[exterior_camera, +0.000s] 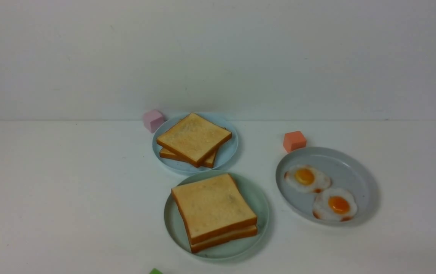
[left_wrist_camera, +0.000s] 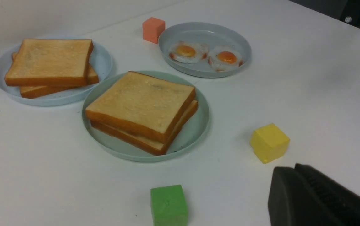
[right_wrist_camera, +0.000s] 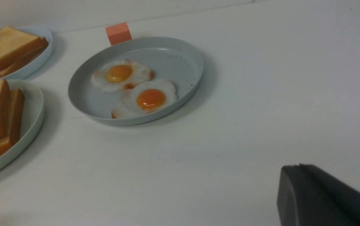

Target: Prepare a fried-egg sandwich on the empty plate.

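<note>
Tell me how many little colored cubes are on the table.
4: a pink cube beside the light-blue plate, an orange cube behind the grey plate, and a green cube and a yellow cube on the near side. Others could lie outside all views.

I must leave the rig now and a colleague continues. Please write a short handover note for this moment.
Left gripper: only one dark finger shows in its wrist view, away from everything; it is shut.
Right gripper: the same, also shut.
The mint-green plate holds two stacked toast slices. No egg shows between them.
The grey plate holds two fried eggs. The light-blue plate holds two more slices.
Done: bread is stacked.
Left: check that the filling is inside; if not, lift the top slice and add an egg.
</note>
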`<act>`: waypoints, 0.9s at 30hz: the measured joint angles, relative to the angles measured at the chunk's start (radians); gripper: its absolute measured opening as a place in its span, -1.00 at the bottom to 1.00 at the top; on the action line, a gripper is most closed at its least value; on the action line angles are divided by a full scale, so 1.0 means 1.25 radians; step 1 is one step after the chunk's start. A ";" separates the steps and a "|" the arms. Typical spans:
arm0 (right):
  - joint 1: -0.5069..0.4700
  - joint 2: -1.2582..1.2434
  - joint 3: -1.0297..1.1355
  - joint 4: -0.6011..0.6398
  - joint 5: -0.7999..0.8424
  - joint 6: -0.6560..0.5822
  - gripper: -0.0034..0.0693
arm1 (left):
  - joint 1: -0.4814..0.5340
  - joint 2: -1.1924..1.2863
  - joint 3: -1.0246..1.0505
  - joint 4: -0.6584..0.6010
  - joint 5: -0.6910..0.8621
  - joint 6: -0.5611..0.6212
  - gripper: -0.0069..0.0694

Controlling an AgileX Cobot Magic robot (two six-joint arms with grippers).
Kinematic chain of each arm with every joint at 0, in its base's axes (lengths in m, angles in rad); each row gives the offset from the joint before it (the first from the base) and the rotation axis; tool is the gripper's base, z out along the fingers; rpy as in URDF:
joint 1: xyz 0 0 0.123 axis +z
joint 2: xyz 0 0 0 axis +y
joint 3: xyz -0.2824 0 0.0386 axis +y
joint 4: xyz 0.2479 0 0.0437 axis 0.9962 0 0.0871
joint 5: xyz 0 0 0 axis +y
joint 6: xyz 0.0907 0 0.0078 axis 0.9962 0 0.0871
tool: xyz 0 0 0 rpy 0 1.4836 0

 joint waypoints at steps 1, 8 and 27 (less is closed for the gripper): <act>0.000 0.000 0.000 0.000 0.000 0.000 -0.90 | 0.023 -0.015 0.018 -0.004 -0.028 0.000 -0.77; 0.000 0.000 0.000 0.000 0.000 0.000 -0.89 | 0.337 -0.184 0.129 -0.043 -0.109 -0.048 -0.85; 0.000 0.000 0.000 0.000 0.000 0.000 -0.86 | 0.497 -0.229 0.210 -0.033 0.074 -0.096 -0.85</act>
